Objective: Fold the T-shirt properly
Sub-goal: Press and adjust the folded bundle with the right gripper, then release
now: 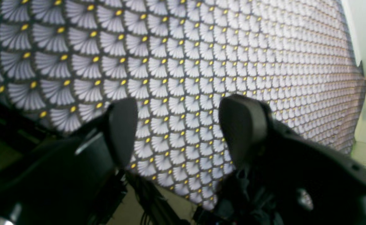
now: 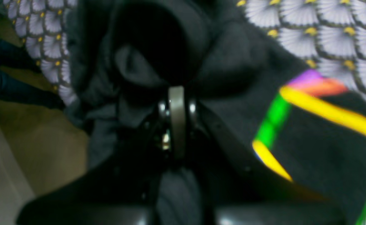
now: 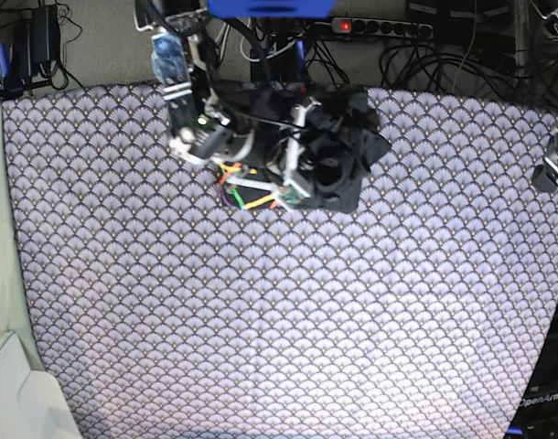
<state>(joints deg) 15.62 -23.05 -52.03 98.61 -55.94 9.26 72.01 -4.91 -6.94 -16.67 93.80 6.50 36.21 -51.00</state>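
Right gripper [image 2: 176, 93]: jaws fully closed, pinching a bunch of the T-shirt's dark fabric; folds of it rise above and on both sides of the closed tips in the right wrist view.
T-shirt [image 3: 338, 155]: crumpled in a dark heap at the far middle of the cloth, gathered around the right gripper [image 3: 302, 174] and directly under it.
Print [image 2: 320, 109]: yellow, green, orange and purple lines on the shirt, just to the right of the closed jaws in the wrist view; in the base view the coloured lines [image 3: 247, 194] lie on the near side of the gripper, at the heap's near-left edge.
Left gripper [image 1: 176, 131]: jaws spread wide with nothing between them; only patterned cloth shows beyond the fingers.
Left arm [image 3: 552, 165]: at the right edge of the base view, well apart from the shirt.
Scallop-patterned cloth [image 3: 279, 329]: purple-white with yellow dots, spread under both grippers and the shirt.
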